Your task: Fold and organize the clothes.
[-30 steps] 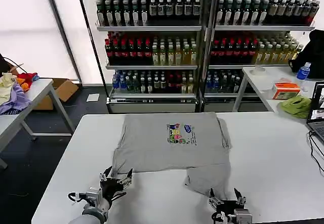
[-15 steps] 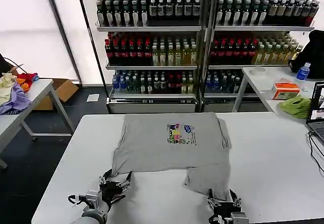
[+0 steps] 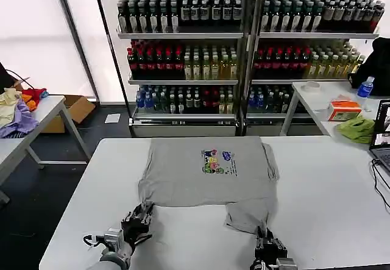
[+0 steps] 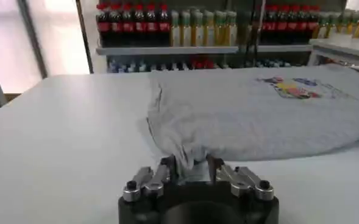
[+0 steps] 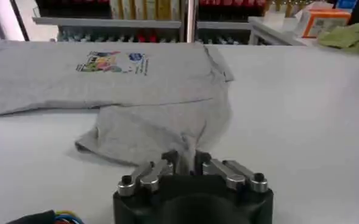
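Head view takes in the whole scene: a grey shirt (image 3: 207,175) lies spread on the white desk (image 3: 323,184), chest print up and toward the far side, with its near right part hanging lower than the rest of the hem. Both arms sit at the near edge. The left gripper (image 3: 138,220) is at the shirt's near left corner and the right gripper (image 3: 265,244) at the tip of the lower flap. From this height the cloth between the jaws is hard to make out.

Left wrist view settles it for that side: the left gripper (image 4: 191,169) has its jaws closed on a small bunched fold of the shirt (image 4: 258,112) corner, the fabric pinched up off the desk (image 4: 63,140).

Right wrist view does the same for the other side: the right gripper (image 5: 185,163) has its jaws closed on the narrow end of the flap, and the shirt (image 5: 149,91) runs away from it in a rumpled, doubled layer before flattening out toward the print.

Shelves of bottles (image 3: 244,44) stand behind the desk
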`<state>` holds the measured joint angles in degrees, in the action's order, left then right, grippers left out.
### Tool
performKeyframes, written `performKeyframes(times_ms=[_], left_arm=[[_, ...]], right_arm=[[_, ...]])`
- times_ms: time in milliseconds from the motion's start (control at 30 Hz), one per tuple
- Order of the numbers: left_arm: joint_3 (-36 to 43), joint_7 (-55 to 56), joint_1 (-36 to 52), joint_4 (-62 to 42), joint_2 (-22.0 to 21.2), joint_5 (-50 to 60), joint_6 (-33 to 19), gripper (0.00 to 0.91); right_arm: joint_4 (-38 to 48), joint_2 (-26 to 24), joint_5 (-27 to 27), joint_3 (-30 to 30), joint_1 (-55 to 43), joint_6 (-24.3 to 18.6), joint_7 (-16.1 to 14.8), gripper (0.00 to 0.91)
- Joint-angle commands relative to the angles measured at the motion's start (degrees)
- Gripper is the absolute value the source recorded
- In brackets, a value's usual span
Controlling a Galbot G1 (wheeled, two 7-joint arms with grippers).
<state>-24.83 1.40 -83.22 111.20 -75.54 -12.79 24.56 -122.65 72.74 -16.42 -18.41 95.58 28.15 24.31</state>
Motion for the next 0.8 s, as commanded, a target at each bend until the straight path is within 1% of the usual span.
performKeyframes(times_ms=[33,167,267,367,500,600,800], left_arm=[[0.0,-0.1,0.2,-0.4,-0.2,-0.1,-0.7,0.000],[-0.1,0.0,0.7,-0.1,-0.5,0.0,-2.3,0.000],[-0.1,0.2,1.2,0.1,-0.8,0.1,-3.2,0.000],[-0.1,0.5,1.9,0.1,-1.3,0.1,-5.5,0.000],[-0.1,0.7,2.5,0.9,-1.7,-0.2,-8.7,0.000],[0.0,1.0,3.5,1.7,-1.9,-0.4,-10.1,0.000],[0.5,1.1,5.0,0.7,-1.9,-0.5,-10.6,0.000]], right_arm=[[-1.7,0.0,0.4,-0.3,-0.1,-0.1,-0.3,0.000],[-4.2,0.0,1.0,-0.9,-0.4,-0.4,-0.8,0.000],[-5.1,0.4,0.5,-1.1,-0.9,-0.4,-0.3,0.000],[-6.0,0.6,0.5,-1.4,-1.4,-0.5,-0.5,0.000],[-7.3,0.9,1.0,-2.7,-2.4,-1.9,-1.5,0.000],[-8.0,1.3,0.6,-3.5,-3.8,-1.7,-1.7,0.000],[-6.3,2.1,0.4,-3.7,-7.6,-1.0,-1.6,0.000]])
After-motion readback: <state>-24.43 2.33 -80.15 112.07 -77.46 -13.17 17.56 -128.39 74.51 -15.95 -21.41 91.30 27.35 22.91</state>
